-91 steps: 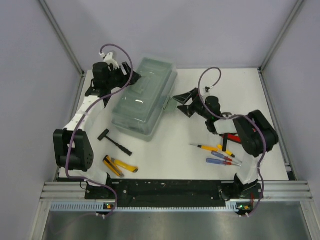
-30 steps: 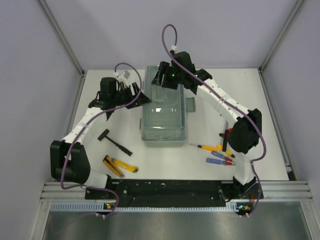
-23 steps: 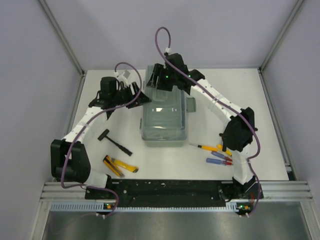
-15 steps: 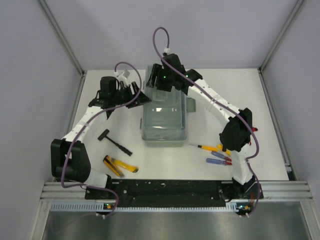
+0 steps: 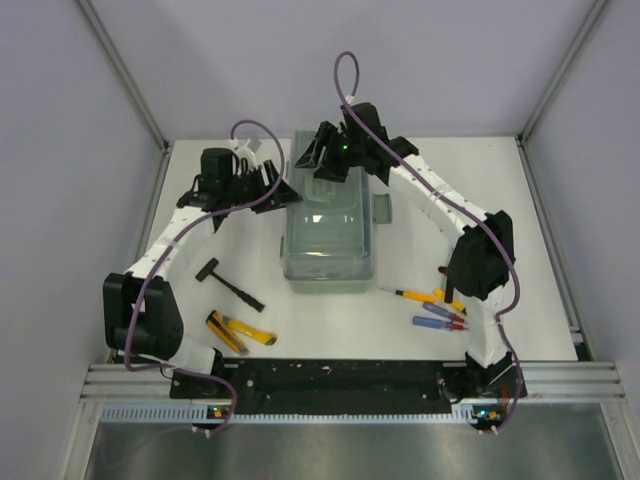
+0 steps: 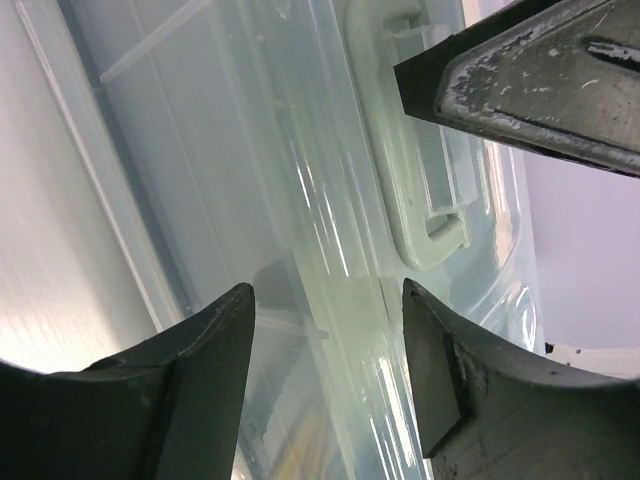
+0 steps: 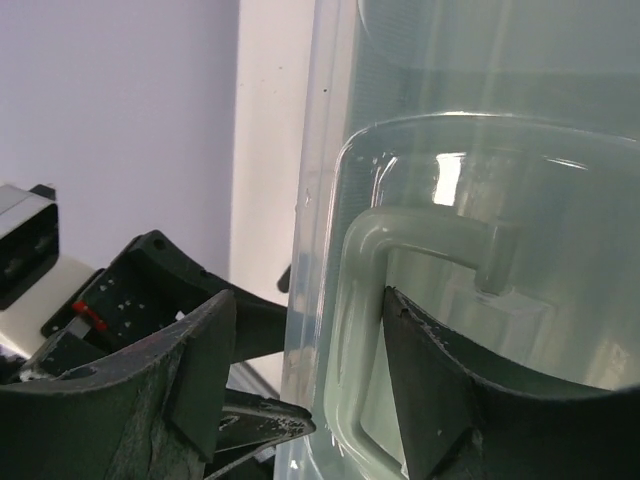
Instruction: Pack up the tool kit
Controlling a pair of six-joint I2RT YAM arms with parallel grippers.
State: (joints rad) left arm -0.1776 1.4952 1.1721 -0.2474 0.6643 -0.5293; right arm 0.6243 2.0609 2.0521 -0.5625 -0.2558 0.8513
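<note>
Left gripper [image 6: 325, 350]: held open, dark fingers [image 6: 200, 370] apart on either side of a ridge in the translucent lid [image 6: 250, 200], with no clear pressure on it. Right gripper [image 7: 305, 380]: also open, jaws straddling the pale handle [image 7: 365, 300] without clamping it.

From above: both meeting over the far end of the sage-green toolbox [image 5: 328, 240], at upper centre of the frame, the left one at its left edge and the right one at its top edge. Standing on the white bench [image 5: 420, 180], lid shut. Through the cloudy plastic, only pale moulded shapes and glare; cannot tell what lies inside.

Outside the box, shown only in the top view: a black hammer [image 5: 228, 282] just left of its near end, yellow pliers [image 5: 240, 332] at lower left, and coloured screwdrivers [image 5: 438, 308] at lower right, close to the right arm's elbow.

Shown only at the wrists: the handle's loop close up and each gripper in the other's frame, upper right in the left wrist view, lower left in the right wrist view.
</note>
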